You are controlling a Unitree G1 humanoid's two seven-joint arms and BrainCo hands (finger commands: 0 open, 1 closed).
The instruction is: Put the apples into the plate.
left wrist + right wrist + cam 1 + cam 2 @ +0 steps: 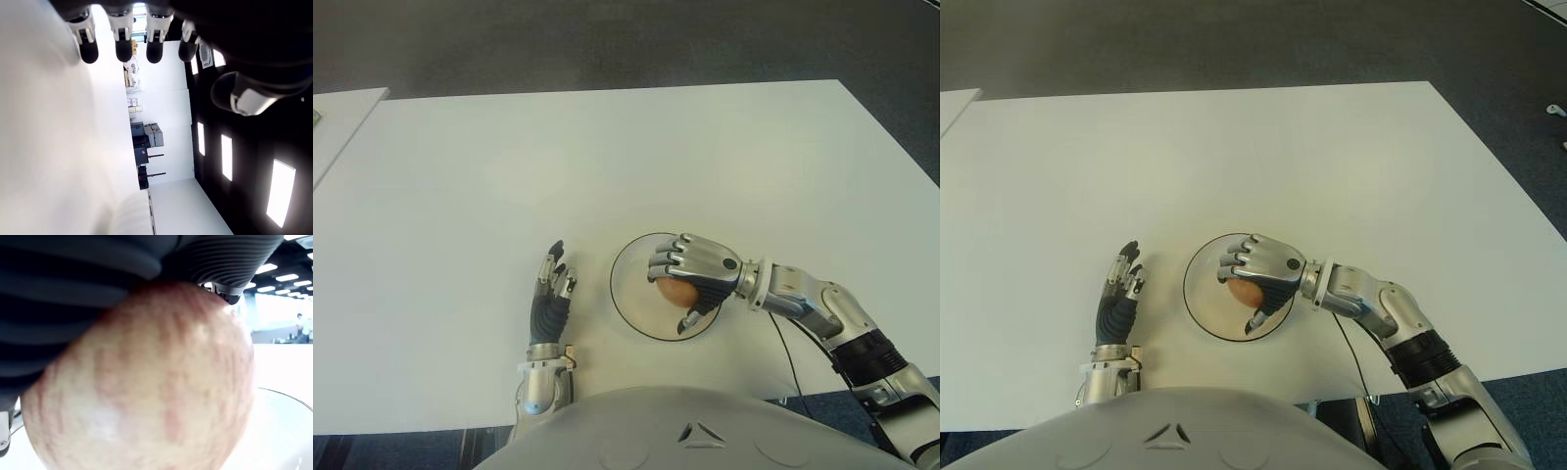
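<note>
right hand [690, 279]: over the plate [628, 292], fingers [668, 262] curled down around an apple [675, 291], thumb under its near side; grasp closed on the fruit. the right wrist view shows the apple pressed against the palm, with the plate rim low behind it.

risk: whether the apple already touches the plate cannot be told. if it hangs above and the fingers let go at once, it may drop, roll and cross the shallow rim onto the worktop [607, 157]. fingers dragging on the skin while they open could tip it the same way. a hard press down could slide the plate.

plate: round, clear or pale with a dark rim, near the front edge of the worktop; holds this one apple, under the hand. no other apple in view.

left hand [551, 294]: just beside the plate on its left, fingers extended, holding nothing.
</note>
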